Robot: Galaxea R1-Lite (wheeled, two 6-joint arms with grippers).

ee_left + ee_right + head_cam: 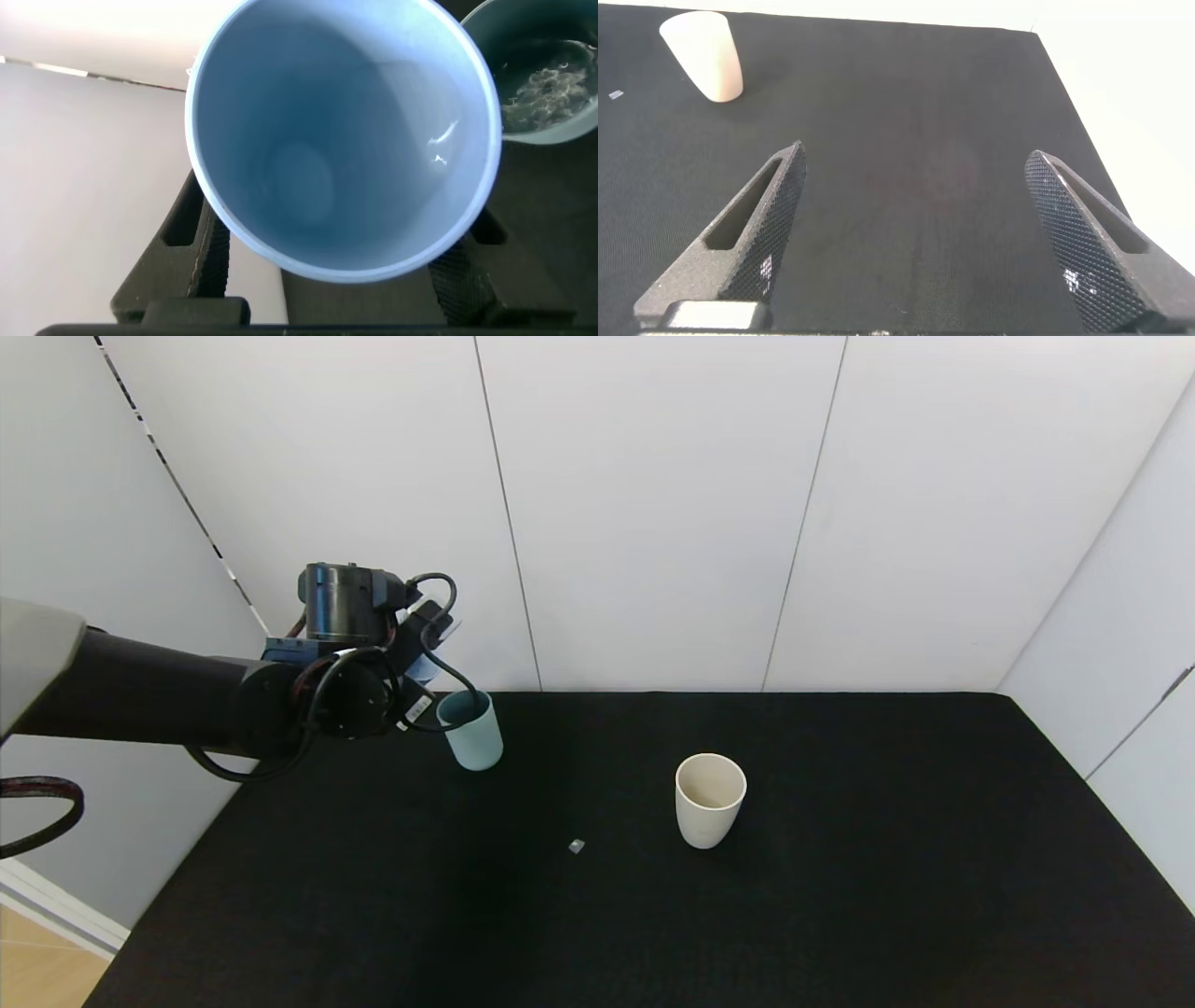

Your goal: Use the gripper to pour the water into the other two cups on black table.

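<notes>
My left gripper (pixel 431 633) is shut on a light blue tumbler (pixel 336 140), held tipped over just above the sage green cup (pixel 471 733). In the left wrist view the blue tumbler's mouth fills the picture, with only a few wet glints inside. The green cup (pixel 547 79) sits just beyond its rim and holds bubbling water (pixel 551 93). The cream-beige cup (pixel 709 798) stands upright mid-table and looks empty; it also shows in the right wrist view (pixel 702 54). My right gripper (pixel 915 154) is open and empty over the black table (pixel 887 896).
A small pale scrap (pixel 576 846) lies on the table between the two cups, nearer the front. The green cup stands close to the table's back left edge and the white wall panels.
</notes>
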